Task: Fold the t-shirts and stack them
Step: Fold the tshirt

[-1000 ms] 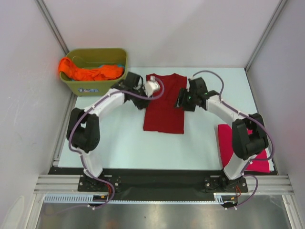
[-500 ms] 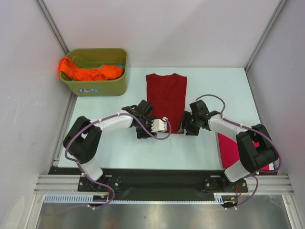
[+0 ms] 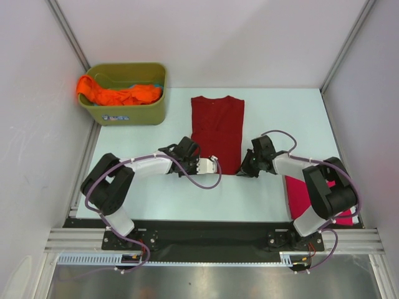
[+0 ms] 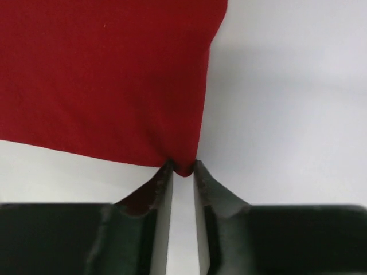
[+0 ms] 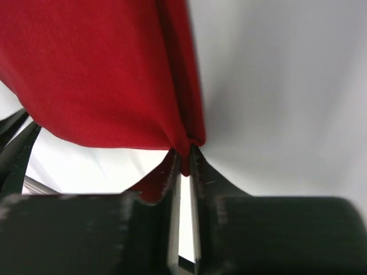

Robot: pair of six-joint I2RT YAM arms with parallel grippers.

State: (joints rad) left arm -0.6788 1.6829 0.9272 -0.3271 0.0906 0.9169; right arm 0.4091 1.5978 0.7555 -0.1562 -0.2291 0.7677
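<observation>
The dark red t-shirt point(image 3: 217, 128) lies flat mid-table as a long narrow strip, collar at the far end. My left gripper point(image 3: 217, 167) is shut on its near left corner; the left wrist view shows a small fold of red cloth point(image 4: 103, 74) pinched between the fingertips of the left gripper point(image 4: 183, 166). My right gripper point(image 3: 239, 172) is shut on the near right corner, where the red cloth point(image 5: 97, 74) is bunched into the jaws of the right gripper point(image 5: 184, 153). A magenta t-shirt point(image 3: 298, 193) lies at the near right, partly under the right arm. An orange t-shirt point(image 3: 118, 94) hangs over the tub.
The olive-green tub point(image 3: 134, 112) stands at the far left corner of the table. White walls close in the left, right and back. The black rail with both arm bases runs along the near edge.
Both arms have swung from the far part of the red t-shirt down to its near hem. Both grippers, open before, have shut on the two near corners.
</observation>
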